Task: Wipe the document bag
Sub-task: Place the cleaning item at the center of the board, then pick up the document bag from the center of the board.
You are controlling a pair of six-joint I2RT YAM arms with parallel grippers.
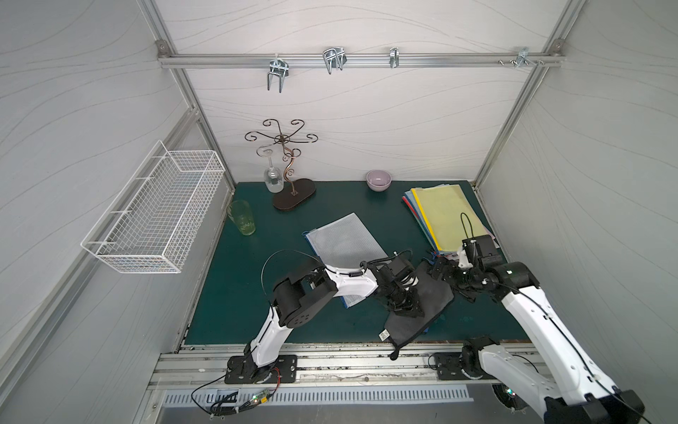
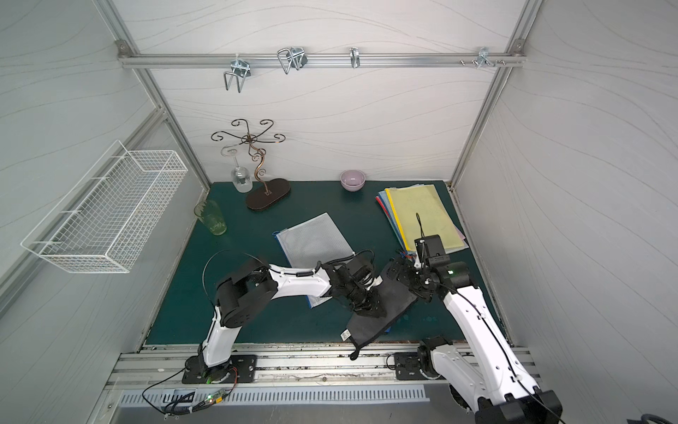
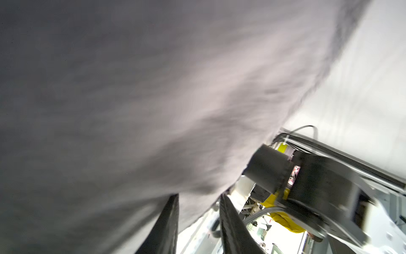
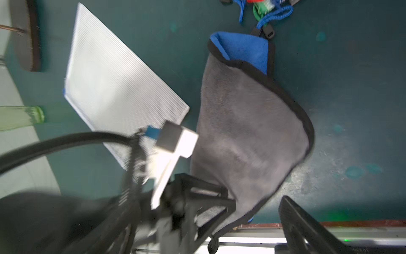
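The document bag (image 1: 345, 242) (image 4: 114, 88) is a white mesh pouch lying flat in the middle of the green mat (image 1: 257, 301). My left forearm crosses over its near corner. Beside it a grey cloth (image 1: 429, 297) (image 4: 246, 123) with black trim and a blue underside lies on the mat. My left gripper (image 1: 405, 310) (image 3: 198, 198) is part open just over the cloth's near part, with nothing between its fingers (image 3: 167, 224). My right gripper (image 1: 438, 270) stands open at the cloth's far edge, holding nothing. One of its fingers (image 4: 301, 226) shows in the right wrist view.
A stack of coloured folders (image 1: 445, 216), yellow on top, lies at the back right. A purple bowl (image 1: 379, 180), a metal glass stand (image 1: 293, 198) with a hanging wine glass (image 1: 273, 180) and a green tumbler (image 1: 242, 217) stand towards the back. A wire basket (image 1: 157, 216) hangs on the left wall.
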